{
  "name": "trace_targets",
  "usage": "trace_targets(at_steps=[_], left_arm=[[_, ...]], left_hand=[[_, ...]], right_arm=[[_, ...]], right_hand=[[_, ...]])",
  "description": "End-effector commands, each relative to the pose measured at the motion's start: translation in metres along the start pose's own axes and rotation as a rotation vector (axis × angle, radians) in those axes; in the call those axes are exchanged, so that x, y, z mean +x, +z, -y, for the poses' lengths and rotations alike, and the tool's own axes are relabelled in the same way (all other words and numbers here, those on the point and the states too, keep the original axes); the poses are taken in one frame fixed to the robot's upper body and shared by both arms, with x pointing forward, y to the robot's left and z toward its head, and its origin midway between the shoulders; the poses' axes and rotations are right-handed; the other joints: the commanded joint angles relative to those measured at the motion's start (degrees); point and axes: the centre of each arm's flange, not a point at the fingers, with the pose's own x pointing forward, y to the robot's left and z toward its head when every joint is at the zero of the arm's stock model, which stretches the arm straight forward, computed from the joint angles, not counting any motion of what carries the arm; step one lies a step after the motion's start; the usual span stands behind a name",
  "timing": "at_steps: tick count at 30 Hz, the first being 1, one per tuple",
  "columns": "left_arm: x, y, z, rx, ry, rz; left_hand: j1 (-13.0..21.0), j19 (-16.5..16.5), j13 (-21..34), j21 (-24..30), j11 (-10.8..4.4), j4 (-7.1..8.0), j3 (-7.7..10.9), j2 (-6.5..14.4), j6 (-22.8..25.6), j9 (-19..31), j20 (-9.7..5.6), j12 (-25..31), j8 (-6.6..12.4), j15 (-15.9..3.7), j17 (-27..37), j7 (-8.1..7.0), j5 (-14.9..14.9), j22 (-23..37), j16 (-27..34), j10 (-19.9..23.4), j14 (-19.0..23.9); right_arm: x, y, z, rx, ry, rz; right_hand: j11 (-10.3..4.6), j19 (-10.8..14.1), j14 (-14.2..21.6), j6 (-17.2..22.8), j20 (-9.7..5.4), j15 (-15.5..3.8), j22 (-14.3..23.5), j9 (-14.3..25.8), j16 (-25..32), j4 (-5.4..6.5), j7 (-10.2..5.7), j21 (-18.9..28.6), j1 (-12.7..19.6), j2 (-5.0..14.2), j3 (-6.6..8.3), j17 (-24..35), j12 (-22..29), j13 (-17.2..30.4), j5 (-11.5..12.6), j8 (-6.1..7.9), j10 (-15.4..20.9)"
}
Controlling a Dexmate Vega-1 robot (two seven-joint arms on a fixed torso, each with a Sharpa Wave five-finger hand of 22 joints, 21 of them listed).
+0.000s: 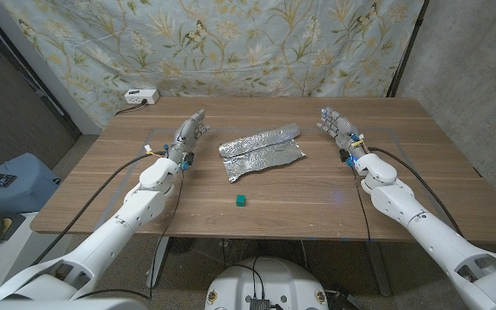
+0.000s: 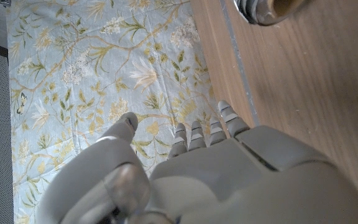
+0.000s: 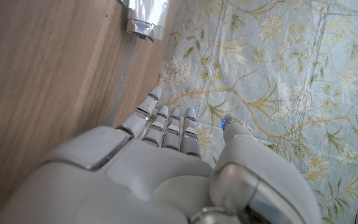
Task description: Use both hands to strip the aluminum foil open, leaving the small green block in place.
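Crinkled shiny metal foil (image 1: 262, 149) is seen on a matt wood-grain counter (image 1: 317, 194); smooth grey plastic hands (image 1: 189, 133); printed cloth backdrop (image 1: 231, 43).

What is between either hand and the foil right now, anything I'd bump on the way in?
Nothing visible. The foil lies open on bare table between the left hand and the right hand. The green block sits apart, nearer the robot than the foil, outside both straight paths.

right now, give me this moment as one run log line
foil: flat on table, open, untouched | green block: on table nearer the robot, apart from foil | left hand: open, beside foil | right hand: open, beside foil
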Motion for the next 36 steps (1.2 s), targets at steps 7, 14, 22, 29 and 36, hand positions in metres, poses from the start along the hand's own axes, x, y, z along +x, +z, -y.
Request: trace_targets(at_steps=[7,14,22,29,36], left_arm=[[0.001,0.001,0.002,-0.006,-0.006,-0.002],[-0.002,0.003,-0.001,-0.006,-0.01,0.006],[-0.003,0.002,-0.008,-0.009,-0.01,0.003],[-0.004,0.002,-0.014,-0.008,0.004,0.003],[-0.006,0.001,-0.018,-0.005,0.006,0.004]], left_hand=[[0.72,0.08,0.2,0.35,0.32,-0.44,0.53,0.02,0.49,0.21,0.32,0.39,0.2,0.29,0.09,0.15,0.4,0.12,0.41,0.13,0.01],[0.84,0.11,0.19,0.31,0.37,-0.77,0.59,-0.03,0.5,0.21,0.33,0.39,0.16,0.29,0.06,0.21,0.43,0.12,0.38,0.17,0.0],[0.94,0.06,0.18,0.23,0.59,-1.12,0.62,-0.11,0.51,0.22,0.39,0.41,0.13,0.3,0.04,0.21,0.46,0.12,0.34,0.26,-0.02],[1.03,0.05,0.17,0.18,0.68,-1.43,0.62,-0.18,0.58,0.22,0.41,0.42,0.13,0.2,0.02,0.33,0.48,0.12,0.34,0.32,0.01],[1.18,0.15,0.15,0.16,0.72,-1.8,0.69,-0.13,1.04,0.23,0.46,0.45,0.26,0.22,0.0,0.5,0.54,0.13,0.34,0.44,0.04]], right_arm=[[0.004,0.011,-0.007,-0.044,0.031,0.006],[0.006,0.022,-0.014,-0.107,0.056,0.019],[0.014,0.032,-0.025,-0.192,0.096,0.036],[0.026,0.042,-0.039,-0.278,0.156,0.051],[0.037,0.053,-0.05,-0.361,0.204,0.077]], right_hand=[[0.01,0.65,0.45,0.58,-2.26,-0.19,0.08,0.2,0.21,-0.18,-0.08,0.27,0.78,-0.05,0.46,0.08,0.21,0.02,0.41,0.36,0.39],[-0.06,0.65,0.4,0.58,-2.24,-0.19,0.08,0.2,0.14,-0.53,0.0,0.12,1.07,-0.2,0.57,-0.1,0.15,-0.02,0.42,0.32,0.24],[-0.01,0.57,0.11,0.63,-2.28,-0.17,0.08,0.2,-0.04,-1.11,0.08,-0.12,1.58,-0.4,0.75,-0.4,0.16,-0.09,0.45,0.29,0.25],[0.18,0.45,0.04,0.89,-2.24,-0.11,0.08,0.19,-0.14,-1.73,0.31,-0.37,2.1,-0.58,0.93,-0.72,0.17,-0.15,0.49,0.34,0.26],[1.16,0.93,0.44,1.77,-2.11,0.47,0.07,0.08,0.05,-2.3,1.82,-0.58,2.4,-0.72,0.92,-1.06,0.38,-0.3,0.45,0.49,0.89]])
